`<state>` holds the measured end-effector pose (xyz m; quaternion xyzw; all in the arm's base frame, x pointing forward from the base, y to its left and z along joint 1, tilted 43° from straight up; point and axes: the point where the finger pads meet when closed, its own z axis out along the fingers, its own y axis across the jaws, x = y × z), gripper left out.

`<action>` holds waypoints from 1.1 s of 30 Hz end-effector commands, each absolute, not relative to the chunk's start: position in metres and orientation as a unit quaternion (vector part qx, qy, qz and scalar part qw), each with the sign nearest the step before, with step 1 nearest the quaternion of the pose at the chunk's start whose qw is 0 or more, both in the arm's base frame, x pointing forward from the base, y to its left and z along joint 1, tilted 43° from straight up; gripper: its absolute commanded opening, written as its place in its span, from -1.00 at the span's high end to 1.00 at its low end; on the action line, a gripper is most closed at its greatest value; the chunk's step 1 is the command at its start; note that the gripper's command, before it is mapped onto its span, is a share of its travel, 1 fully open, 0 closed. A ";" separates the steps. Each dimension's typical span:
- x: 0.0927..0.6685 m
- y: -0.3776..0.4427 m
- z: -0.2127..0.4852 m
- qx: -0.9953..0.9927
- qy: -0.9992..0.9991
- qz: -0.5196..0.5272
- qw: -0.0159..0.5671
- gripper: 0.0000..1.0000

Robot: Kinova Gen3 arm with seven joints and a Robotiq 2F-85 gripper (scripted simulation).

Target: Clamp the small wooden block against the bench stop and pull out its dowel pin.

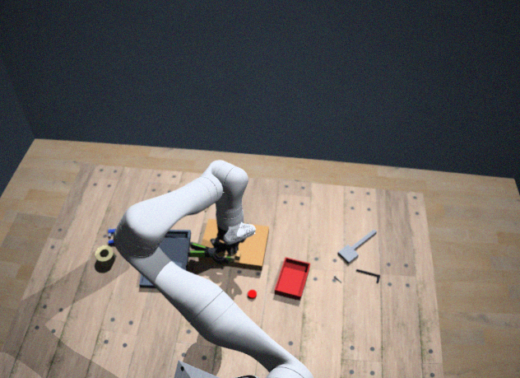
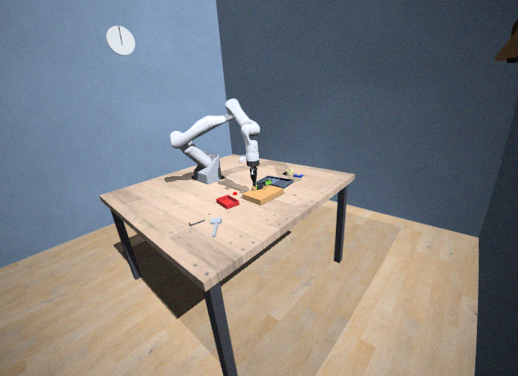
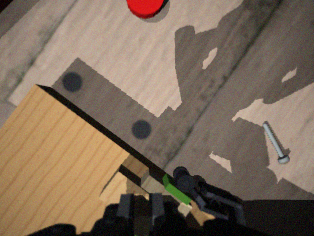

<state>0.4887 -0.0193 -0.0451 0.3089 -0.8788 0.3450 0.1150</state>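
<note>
My gripper [image 1: 232, 254] [image 2: 253, 185] [image 3: 141, 211] points down over the front edge of the orange wooden bench board [image 1: 256, 244] [image 2: 267, 195] [image 3: 50, 145]. Its fingers are nearly together, with a narrow gap, and appear shut on the dowel pin, which they mostly hide. Below them, a brown wooden piece [image 3: 136, 167] and paler wood [image 3: 120, 186] show; which is stop and which is block is unclear. The green and black spring clamp [image 1: 197, 252] [image 2: 267, 182] [image 3: 176, 190] reaches in beside the fingers. The hole, and any loose thing in between, are hidden.
A red disc [image 1: 252, 294] [image 2: 234, 193] [image 3: 145, 6], a red tray [image 1: 292, 278] [image 2: 228, 201] and a silver screw [image 3: 275, 144] lie near the board. A dark tray [image 1: 178, 252] is beside the clamp. Tape [image 1: 104, 253], a mallet [image 1: 348, 254] and a hex key [image 1: 367, 273] lie farther out.
</note>
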 end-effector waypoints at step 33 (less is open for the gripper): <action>0.490 -0.018 -0.044 0.286 -0.887 0.348 0.104 0.80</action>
